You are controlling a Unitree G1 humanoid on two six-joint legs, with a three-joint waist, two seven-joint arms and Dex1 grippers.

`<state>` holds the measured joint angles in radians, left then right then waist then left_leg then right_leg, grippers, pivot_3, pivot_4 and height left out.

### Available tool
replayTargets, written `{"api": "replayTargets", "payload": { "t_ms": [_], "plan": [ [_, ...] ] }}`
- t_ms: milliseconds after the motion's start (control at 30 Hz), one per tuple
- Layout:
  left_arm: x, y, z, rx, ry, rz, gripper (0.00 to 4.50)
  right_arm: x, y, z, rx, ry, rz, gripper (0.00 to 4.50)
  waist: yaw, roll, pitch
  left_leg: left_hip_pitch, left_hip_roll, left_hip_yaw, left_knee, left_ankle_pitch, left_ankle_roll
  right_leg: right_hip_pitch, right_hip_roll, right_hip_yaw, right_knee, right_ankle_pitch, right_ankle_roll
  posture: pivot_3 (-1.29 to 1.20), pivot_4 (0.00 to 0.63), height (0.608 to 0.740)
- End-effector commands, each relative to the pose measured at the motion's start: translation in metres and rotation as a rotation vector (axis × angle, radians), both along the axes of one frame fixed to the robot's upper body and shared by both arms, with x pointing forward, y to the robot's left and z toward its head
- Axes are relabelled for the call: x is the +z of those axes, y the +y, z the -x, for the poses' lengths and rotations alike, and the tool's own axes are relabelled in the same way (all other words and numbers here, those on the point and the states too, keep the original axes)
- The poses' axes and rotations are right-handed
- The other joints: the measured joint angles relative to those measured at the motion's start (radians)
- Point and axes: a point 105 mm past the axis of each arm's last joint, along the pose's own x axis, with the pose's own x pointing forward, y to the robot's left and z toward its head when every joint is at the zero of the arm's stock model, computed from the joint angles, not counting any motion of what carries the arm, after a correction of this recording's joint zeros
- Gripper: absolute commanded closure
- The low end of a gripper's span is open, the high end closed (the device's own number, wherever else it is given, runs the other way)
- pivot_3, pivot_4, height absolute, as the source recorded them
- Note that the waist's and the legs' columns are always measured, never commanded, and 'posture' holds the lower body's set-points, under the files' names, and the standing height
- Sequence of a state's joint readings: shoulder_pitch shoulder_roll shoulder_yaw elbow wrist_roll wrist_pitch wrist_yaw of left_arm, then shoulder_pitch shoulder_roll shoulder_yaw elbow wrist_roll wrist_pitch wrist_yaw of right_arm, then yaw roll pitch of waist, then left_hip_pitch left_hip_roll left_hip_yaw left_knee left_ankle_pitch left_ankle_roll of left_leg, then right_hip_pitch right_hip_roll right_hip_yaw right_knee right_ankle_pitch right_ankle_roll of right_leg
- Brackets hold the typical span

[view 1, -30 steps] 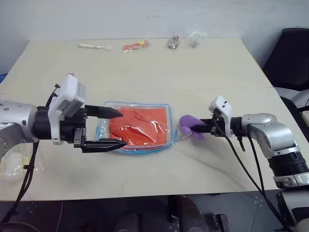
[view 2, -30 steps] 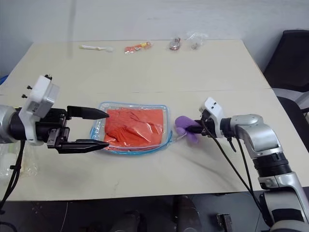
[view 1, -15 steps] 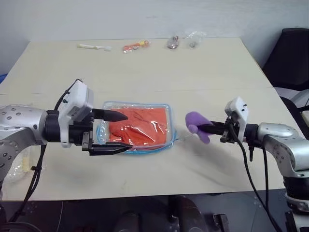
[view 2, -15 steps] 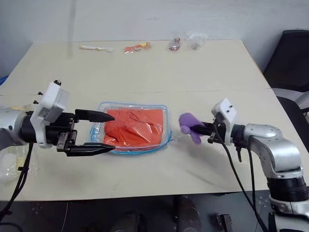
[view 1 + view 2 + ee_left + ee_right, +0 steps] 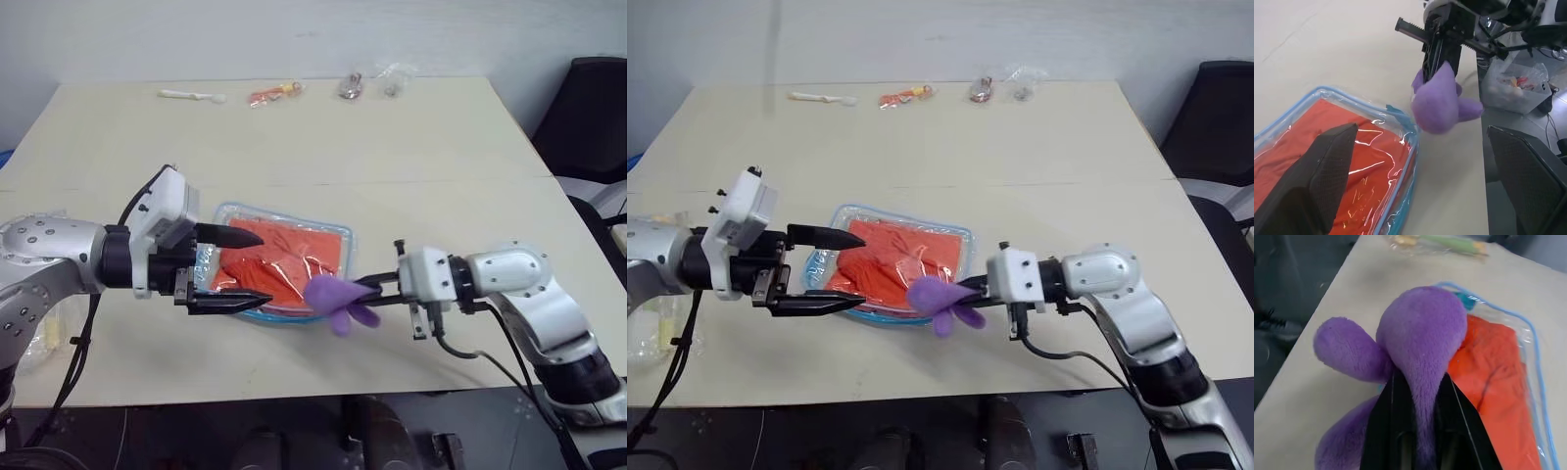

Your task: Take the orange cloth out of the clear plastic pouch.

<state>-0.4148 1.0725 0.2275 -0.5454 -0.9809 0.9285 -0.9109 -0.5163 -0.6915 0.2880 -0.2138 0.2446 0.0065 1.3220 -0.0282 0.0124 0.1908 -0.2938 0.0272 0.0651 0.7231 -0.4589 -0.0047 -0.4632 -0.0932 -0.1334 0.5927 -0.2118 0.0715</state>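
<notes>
On the table [image 5: 411, 147]: orange cloth [image 5: 284, 262] sealed inside the clear plastic pouch [image 5: 338, 235]. Left gripper [image 5: 250, 266] hovering above the pouch's left end, fingers spread wide — holding nothing. Right gripper [image 5: 364, 291] pinching a purple plush toy [image 5: 333, 296] — just over the pouch's near right corner.

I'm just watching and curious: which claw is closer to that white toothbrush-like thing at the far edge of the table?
Left. The left claw hangs open over the clear plastic pouch, nearer that white stick. The right claw, gripping the purple plush toy, sits farther away.
</notes>
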Motion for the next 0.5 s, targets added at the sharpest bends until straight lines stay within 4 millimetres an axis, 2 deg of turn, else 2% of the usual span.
{"api": "replayTargets", "payload": {
  "t_ms": [33, 267, 500],
  "plan": [
    [0.005, 0.0, 0.008, 0.002, -0.03, -0.013, 0.0, -0.022, 0.002, 0.004, 0.14, -0.099, 0.119, 4.46, 0.0, 0.0, 0.0, 0.0, 0.0, 0.0, 0.0, 0.0, 0.0, 0.0, 0.0, 0.0, 0.0, 0.0, 0.0, 0.0, 0.15, 0.74],
    [0.0, 0.0, 0.01, 0.032, -0.036, -0.024, 0.0, -0.029, 0.004, 0.006, 0.245, -0.181, 0.164, 4.46, -0.001, 0.0, 0.0, 0.0, 0.0, -0.001, 0.001, 0.0, 0.0, 0.0, -0.001, 0.0, 0.0, 0.0, 0.0, 0.0, 0.15, 0.74],
    [-0.004, -0.003, 0.009, 0.029, -0.047, -0.031, 0.0, -0.038, 0.011, 0.008, 0.222, -0.142, 0.162, 4.46, 0.0, 0.0, 0.0, -0.001, 0.001, -0.002, 0.001, 0.0, 0.0, 0.0, -0.001, 0.0, 0.0, 0.0, 0.0, 0.0, 0.15, 0.74]
  ]
}}
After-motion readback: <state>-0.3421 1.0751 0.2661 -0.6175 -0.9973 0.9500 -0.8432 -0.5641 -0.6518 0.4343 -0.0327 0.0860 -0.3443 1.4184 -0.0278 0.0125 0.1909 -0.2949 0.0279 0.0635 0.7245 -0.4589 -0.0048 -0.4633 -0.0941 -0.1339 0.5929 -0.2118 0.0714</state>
